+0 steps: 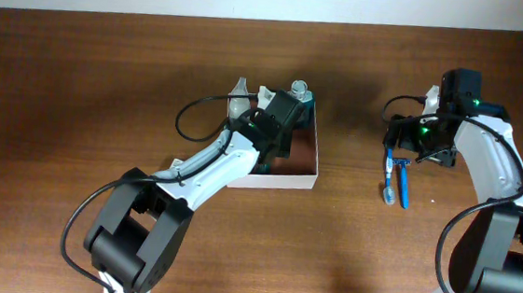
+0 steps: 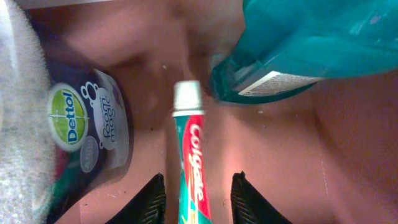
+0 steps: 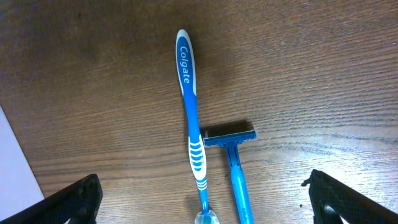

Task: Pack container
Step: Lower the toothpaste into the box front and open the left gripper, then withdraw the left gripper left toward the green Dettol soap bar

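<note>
Left side: container (image 1: 282, 181) sat on the bench (image 1: 59, 102) at about the centre, left arm over it. Inside, left to right in the left wrist view: Dettol foam bottle (image 2: 84, 124), Colgate toothpaste tube (image 2: 193, 155) flat on the reddish floor, teal mouthwash bottle (image 2: 311, 43) at upper right, its near end close to the tube's cap. Left gripper (image 2: 199, 177): jaws parted, one each side of the tube, gap showing on both sides, so not pinching it. Reads as the tube set down, release step. To do it well: open a bit wider, then lift straight up so neither finger drags the tube or clips the mouthwash bottle. No sideways move until clear of the walls.

Right side: toothbrush (image 3: 189, 112) and blue razor (image 3: 233, 149) lay on the bench well apart from the container, side by side, razor head just beside the brush handle; can't tell if touching. Right gripper (image 3: 202, 183) hung above them, jaws spread wide, empty. Likely next pick: centre on one item only and close across its handle, else both shift.
</note>
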You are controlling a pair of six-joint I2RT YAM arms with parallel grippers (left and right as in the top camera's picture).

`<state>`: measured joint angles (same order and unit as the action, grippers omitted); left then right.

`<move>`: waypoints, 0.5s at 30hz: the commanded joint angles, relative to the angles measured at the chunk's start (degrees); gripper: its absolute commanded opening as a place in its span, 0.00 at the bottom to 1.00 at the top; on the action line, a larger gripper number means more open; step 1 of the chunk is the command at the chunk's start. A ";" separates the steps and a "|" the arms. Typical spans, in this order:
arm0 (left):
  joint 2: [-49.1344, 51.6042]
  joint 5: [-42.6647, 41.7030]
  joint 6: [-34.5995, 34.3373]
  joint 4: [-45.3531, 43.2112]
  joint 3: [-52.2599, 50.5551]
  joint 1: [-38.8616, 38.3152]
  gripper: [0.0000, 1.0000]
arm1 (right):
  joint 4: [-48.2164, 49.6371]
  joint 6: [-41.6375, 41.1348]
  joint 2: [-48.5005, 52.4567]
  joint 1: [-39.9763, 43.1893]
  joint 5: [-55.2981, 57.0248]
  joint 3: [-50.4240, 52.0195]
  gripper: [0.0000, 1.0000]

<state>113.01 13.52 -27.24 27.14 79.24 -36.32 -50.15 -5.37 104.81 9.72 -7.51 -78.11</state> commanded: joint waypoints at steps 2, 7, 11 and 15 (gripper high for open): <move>0.55 -0.22 -0.33 0.07 0.52 -0.07 0.36 | 0.00 0.50 -1.27 0.07 0.31 -0.63 0.99; -0.02 -0.24 -0.33 0.11 0.63 -0.07 0.36 | 0.00 0.50 -1.27 0.07 0.31 -0.63 0.99; -4.61 -0.20 -0.31 1.03 0.74 -0.07 0.36 | 0.00 0.50 -1.27 0.07 0.31 -0.63 0.99; -10.19 -0.20 -0.13 1.77 0.74 -0.07 0.36 | 0.00 0.50 -1.27 0.07 0.31 -0.63 0.99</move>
<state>109.45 13.52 -27.27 28.47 79.26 -36.32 -50.15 -5.34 104.81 9.72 -7.51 -78.11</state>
